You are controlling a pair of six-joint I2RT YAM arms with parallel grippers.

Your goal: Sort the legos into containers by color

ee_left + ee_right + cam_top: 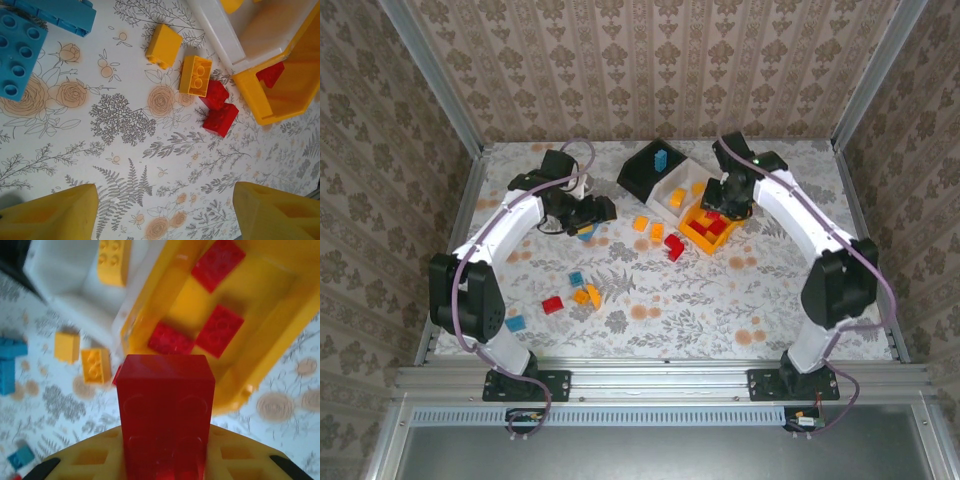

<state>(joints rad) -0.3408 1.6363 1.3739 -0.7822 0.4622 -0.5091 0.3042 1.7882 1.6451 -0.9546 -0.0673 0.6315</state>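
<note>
Grips red brick (165,410) in right fingers (240,450) over far part of orange-yellow bin (260,365), left fingers (55,215) spread and empty; risks clipping the rim and bouncing onto table (125,165) if released here.

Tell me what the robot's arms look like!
The left arm and right arm have white curved shells, black joints and black bases. A thin purple cable loops along each. The pincer fingers are yellow plastic.
</note>
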